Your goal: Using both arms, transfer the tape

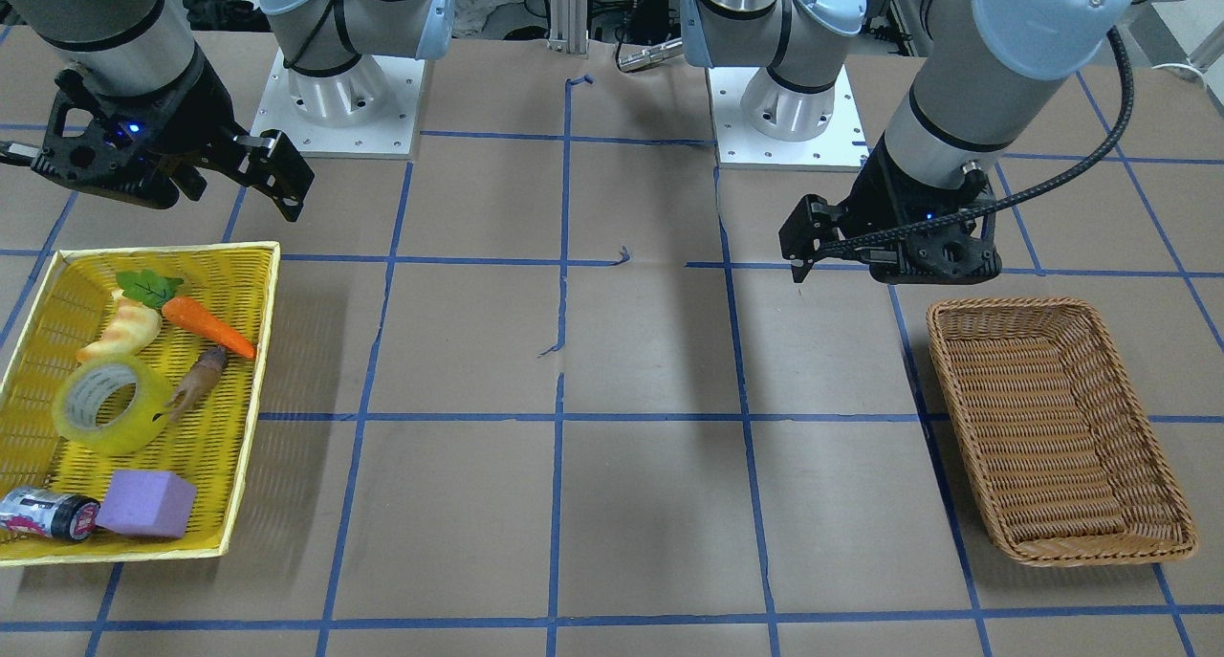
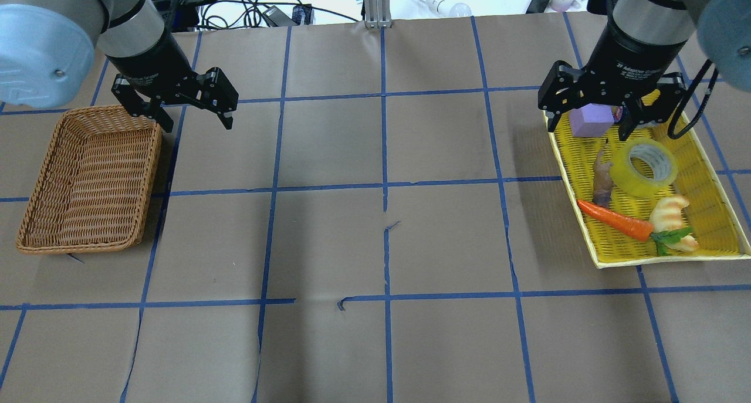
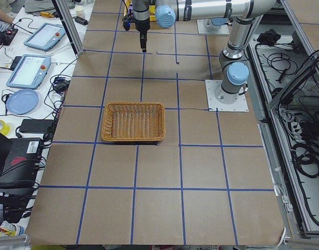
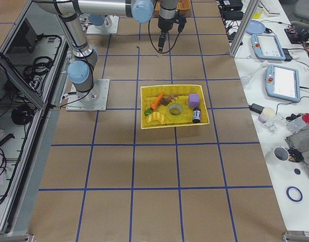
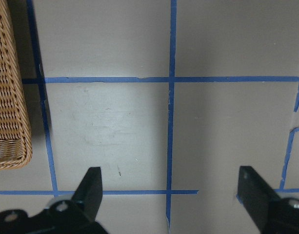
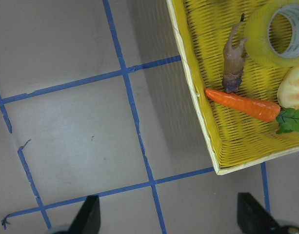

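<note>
The tape (image 1: 134, 432) is a yellow translucent roll lying in the yellow basket (image 1: 215, 437), between a bread piece and a purple block. It also shows in the overhead view (image 2: 628, 183) and the right wrist view (image 6: 259, 34). My right gripper (image 2: 587, 124) is open and empty, held high near the basket's far end, apart from the tape. The right wrist view shows its fingertips (image 6: 88, 217) spread over bare table. My left gripper (image 2: 193, 118) is open and empty, hanging beside the brown wicker basket (image 2: 88, 174).
The yellow basket also holds a purple foam block (image 1: 145, 504), a carrot (image 1: 210, 327), a bread piece (image 1: 120, 332), a brown root-like toy (image 1: 196, 384) and a small bottle (image 1: 48, 514). The brown basket (image 1: 1042, 418) holds nothing. Brown paper with blue tape lines covers the table.
</note>
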Tool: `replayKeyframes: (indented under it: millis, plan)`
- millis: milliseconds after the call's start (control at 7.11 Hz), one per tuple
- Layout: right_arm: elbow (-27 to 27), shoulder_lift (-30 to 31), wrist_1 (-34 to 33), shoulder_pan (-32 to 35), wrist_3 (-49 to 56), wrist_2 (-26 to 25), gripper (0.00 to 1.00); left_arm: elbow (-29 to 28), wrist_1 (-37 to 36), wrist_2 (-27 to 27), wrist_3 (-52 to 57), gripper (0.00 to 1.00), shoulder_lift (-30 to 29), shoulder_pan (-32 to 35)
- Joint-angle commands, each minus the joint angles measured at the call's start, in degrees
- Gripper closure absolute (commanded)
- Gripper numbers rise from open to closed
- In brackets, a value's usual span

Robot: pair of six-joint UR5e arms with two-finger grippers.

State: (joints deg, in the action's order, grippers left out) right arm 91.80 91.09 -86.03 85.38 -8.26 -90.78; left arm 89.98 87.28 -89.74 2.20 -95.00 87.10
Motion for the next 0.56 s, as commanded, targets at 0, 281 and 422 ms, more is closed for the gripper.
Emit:
replayKeyframes:
  millis: [0, 281, 422]
  plan:
    - [0.0, -0.1, 0.1, -0.1, 0.3, 0.1, 0.00, 0.0, 0.0, 0.0, 0.0, 0.00, 0.0, 0.0]
    - [0.0, -0.1, 0.1, -0.1, 0.3, 0.0, 0.00, 0.0, 0.0, 0.0, 0.0, 0.00, 0.1, 0.0]
    - [0.0, -0.1, 0.1, 0.0, 0.3, 0.0, 0.00, 0.0, 0.0, 0.0, 0.0, 0.00, 0.0, 0.0]
